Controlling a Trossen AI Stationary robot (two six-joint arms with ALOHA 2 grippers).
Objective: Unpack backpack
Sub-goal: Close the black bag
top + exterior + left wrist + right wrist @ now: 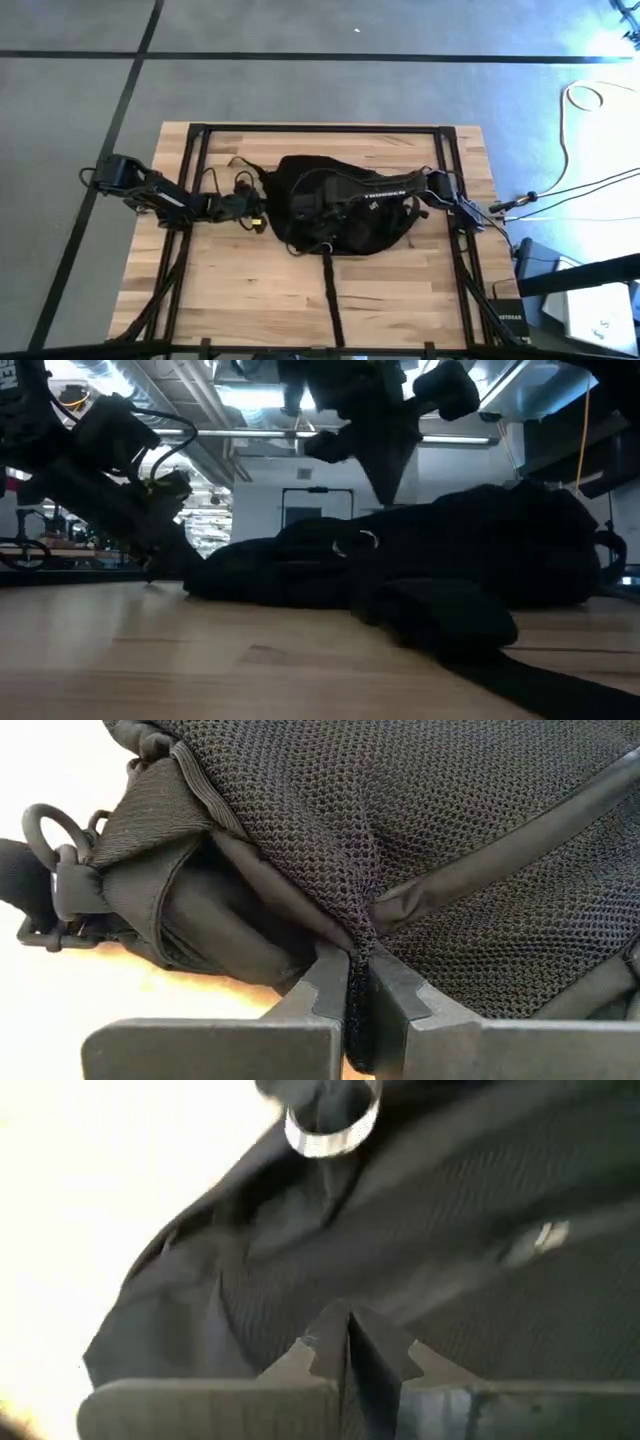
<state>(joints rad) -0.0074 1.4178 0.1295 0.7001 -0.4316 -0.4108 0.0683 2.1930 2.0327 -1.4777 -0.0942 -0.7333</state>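
The black backpack (340, 228) lies flat across the middle of the wooden table (250, 300), and one strap (330, 290) trails toward the near edge. My left gripper (264, 214) is at the pack's left end, shut on its mesh fabric (450, 820). My right gripper (352, 204) reaches in from the right over the top of the pack and is shut on black cloth (450, 1210). A silver ring (332, 1125) on the pack sits just beyond its fingers. In the low view the pack (450, 560) rests low on the tabletop. My left gripper pinches a raised fold of the black mesh panel (360, 942) between its two fingertips, beside a dark trim band. The fingers come in nearly level from the table's left. The pack stays on the table. My right gripper pinches a pucker of the pack's smooth black cloth (345, 1312) at its fingertips, near the silver ring. It comes from above, slanting down from the table's right. The cloth creases toward the fingers while the pack stays on the table.
A plastic buckle and loop (60, 890) hang at the pack's left end beside my left gripper. Dark frame rails (190, 180) run along both sides of the table. Bare wood lies on the near side of the pack on either side of the strap.
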